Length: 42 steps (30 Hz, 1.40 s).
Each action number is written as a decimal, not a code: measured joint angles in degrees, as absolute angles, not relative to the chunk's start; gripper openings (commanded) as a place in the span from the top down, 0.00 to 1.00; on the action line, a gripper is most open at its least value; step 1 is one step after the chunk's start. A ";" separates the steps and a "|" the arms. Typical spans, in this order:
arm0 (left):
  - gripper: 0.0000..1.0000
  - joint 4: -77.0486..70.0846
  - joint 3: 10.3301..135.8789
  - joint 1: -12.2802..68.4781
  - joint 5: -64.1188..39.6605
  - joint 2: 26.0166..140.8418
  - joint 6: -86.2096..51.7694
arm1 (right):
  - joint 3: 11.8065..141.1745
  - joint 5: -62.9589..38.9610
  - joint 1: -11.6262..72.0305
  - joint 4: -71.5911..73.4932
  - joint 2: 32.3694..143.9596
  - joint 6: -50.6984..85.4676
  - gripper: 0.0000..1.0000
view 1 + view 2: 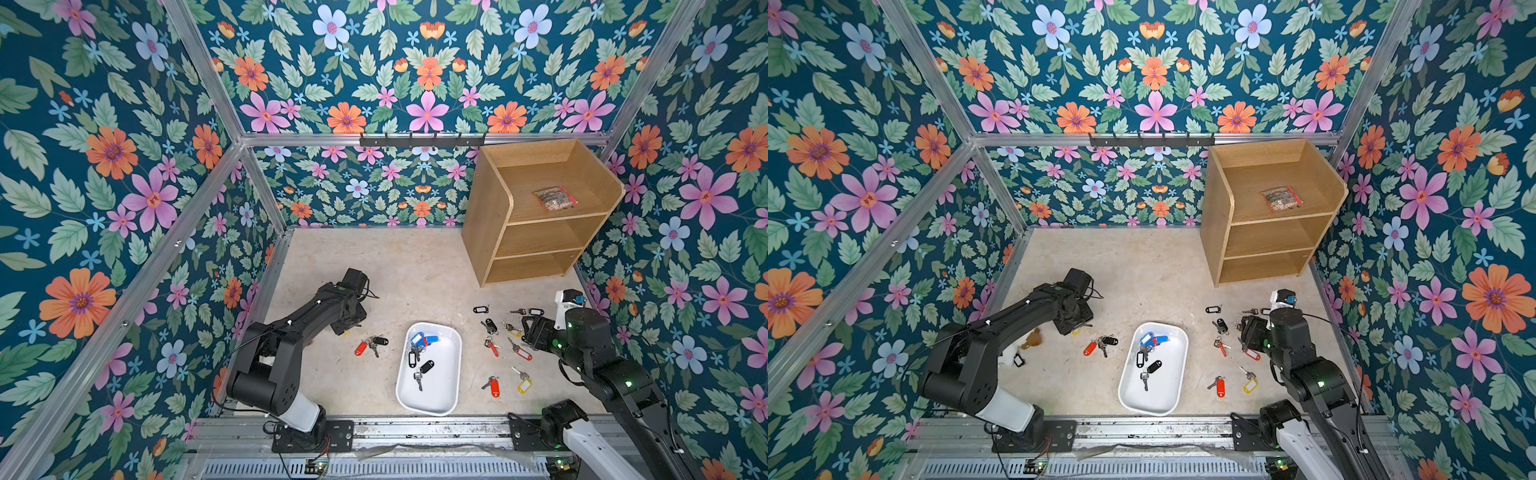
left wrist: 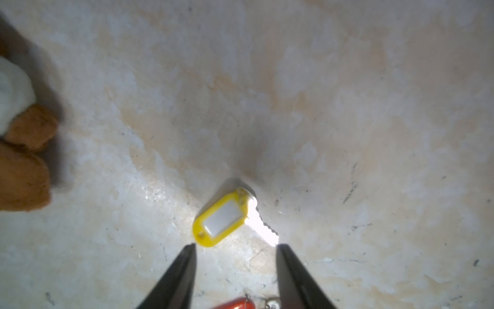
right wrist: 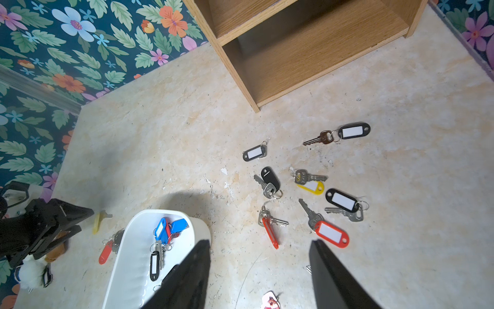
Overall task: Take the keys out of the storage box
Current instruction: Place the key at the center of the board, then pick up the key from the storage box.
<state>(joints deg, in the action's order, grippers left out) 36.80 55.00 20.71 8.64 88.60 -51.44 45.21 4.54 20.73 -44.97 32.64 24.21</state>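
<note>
The white storage box (image 1: 442, 392) lies on the floor between my arms, also seen in the right wrist view (image 3: 128, 270). Inside it are blue-tagged keys (image 1: 422, 340) and black-tagged keys (image 1: 425, 367). My left gripper (image 2: 235, 247) is open just above the floor, left of the box. A yellow-tagged key (image 2: 223, 218) lies loose right at its fingertips. A red and black bunch (image 1: 371, 344) rests between that gripper and the box. My right gripper (image 3: 259, 243) hangs open and empty to the right of the box. Several keys (image 3: 330, 232) are scattered on the floor there.
A wooden three-shelf unit (image 1: 536, 216) stands at the back right with a clear packet (image 1: 555, 197) on its top shelf. A brown and white plush toy (image 1: 1027, 343) lies by the left arm. A black hook rail (image 1: 422, 140) runs along the back wall.
</note>
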 measured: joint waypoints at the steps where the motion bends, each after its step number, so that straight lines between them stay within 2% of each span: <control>1: 0.03 37.21 55.35 20.71 9.10 88.01 -50.89 | 45.21 4.51 20.75 -44.97 32.62 24.21 0.37; 4: 0.05 37.82 55.64 20.97 9.50 84.75 -50.24 | 45.21 4.54 20.75 -44.97 32.77 24.21 0.37; 7: 0.15 38.41 55.33 23.86 9.39 79.46 -49.34 | 45.21 4.51 20.75 -44.97 32.86 24.21 0.37; 12: 0.33 39.48 56.69 36.34 9.15 74.70 -49.47 | 45.15 4.54 20.75 -44.99 32.99 24.21 0.37; 15: 0.45 40.40 58.43 44.49 8.95 75.31 -51.40 | 45.15 4.54 20.75 -44.97 33.10 24.38 0.37; 19: 0.56 41.76 61.69 53.21 8.93 78.35 -54.33 | 45.15 4.54 20.75 -44.97 33.12 24.38 0.37; 24: 0.69 42.50 66.89 57.06 7.86 83.26 -52.77 | 45.15 4.54 20.75 -44.97 33.15 24.38 0.37; 31: 0.73 43.64 69.56 57.80 3.97 89.12 -44.38 | 45.15 4.56 20.75 -44.97 33.04 24.38 0.37; 42: 0.72 43.46 68.69 63.44 0.99 96.90 -40.14 | 45.15 4.58 20.75 -44.97 32.99 24.40 0.37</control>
<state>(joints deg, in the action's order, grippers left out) 43.46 68.69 63.44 0.99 96.90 -40.14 45.15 4.58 20.75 -44.97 32.99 24.40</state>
